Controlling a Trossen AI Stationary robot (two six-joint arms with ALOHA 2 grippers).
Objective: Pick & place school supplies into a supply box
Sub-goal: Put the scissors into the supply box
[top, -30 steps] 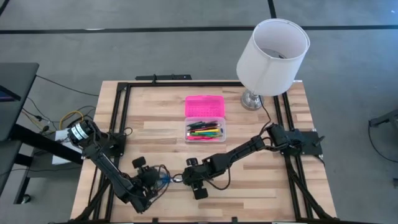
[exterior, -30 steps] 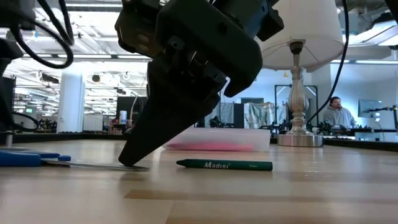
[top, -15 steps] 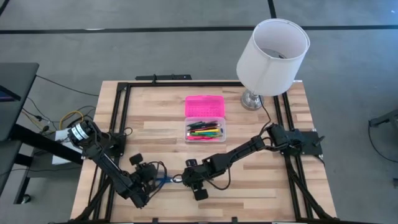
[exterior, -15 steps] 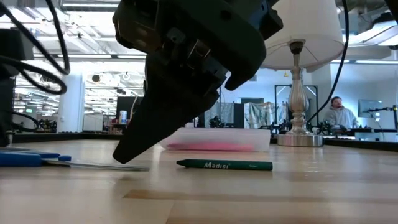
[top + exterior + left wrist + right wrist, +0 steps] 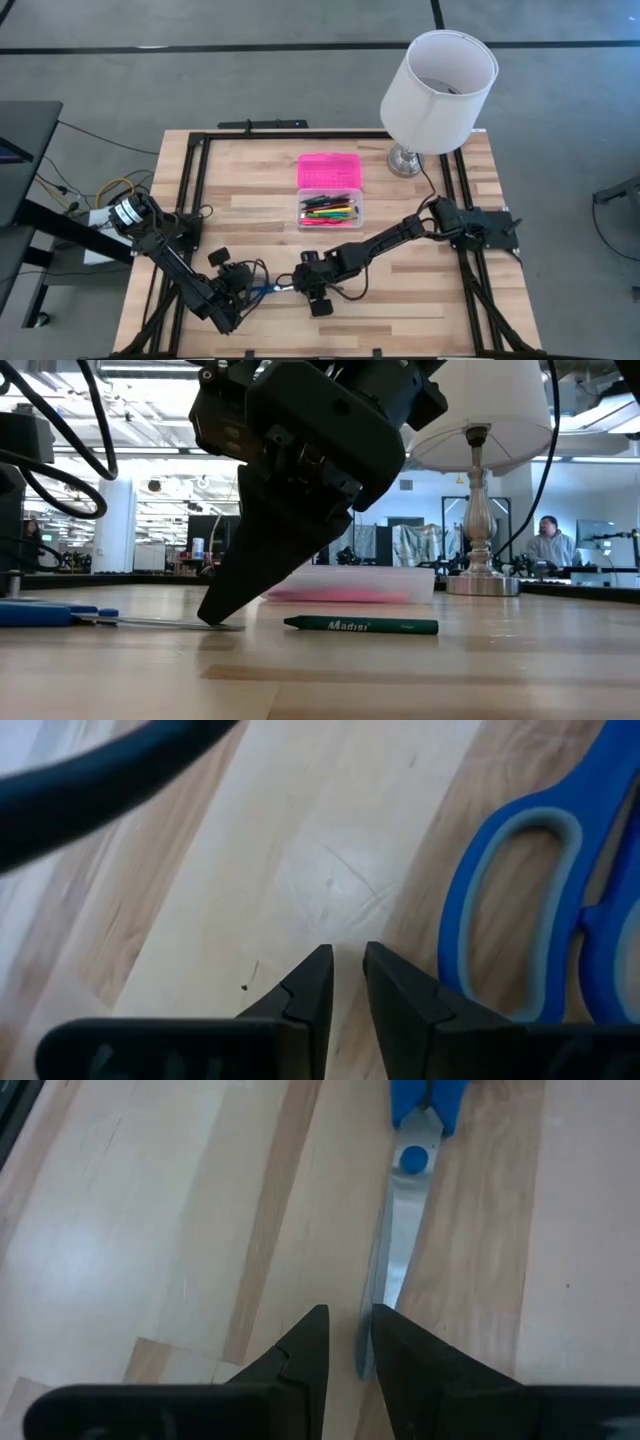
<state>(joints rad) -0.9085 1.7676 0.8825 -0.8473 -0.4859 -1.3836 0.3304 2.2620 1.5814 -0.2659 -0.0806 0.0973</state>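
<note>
Blue-handled scissors point(image 5: 266, 290) lie flat on the table near its front edge, between my two grippers. My left gripper point(image 5: 345, 952) stands on bare wood beside the handle loops point(image 5: 520, 910), its fingers a narrow gap apart with nothing between them. My right gripper point(image 5: 348, 1312) is at the blade's tip. A green pen point(image 5: 360, 625) lies on the table nearby. The supply box point(image 5: 330, 211) sits mid-table, its clear base holding several coloured pens and its pink lid point(image 5: 329, 170) folded back on the far side. My right gripper has the tip of the scissors' blade point(image 5: 372, 1342) between its two fingertips, coming slanting down from the table's right side and along the blade. In the low view the finger's tip point(image 5: 215, 618) rests on the table at the blade's end. The scissors lie flat.
A lamp with a white shade point(image 5: 438, 90) stands on its metal foot at the far right corner, its cord running along the right side. A black frame point(image 5: 190, 190) borders the table. Bare wood lies between the box and the grippers.
My left gripper has sunk toward the table beside the scissors' handles. My right gripper has stayed at the blade's tip, and the scissors still lie flat where they were.
</note>
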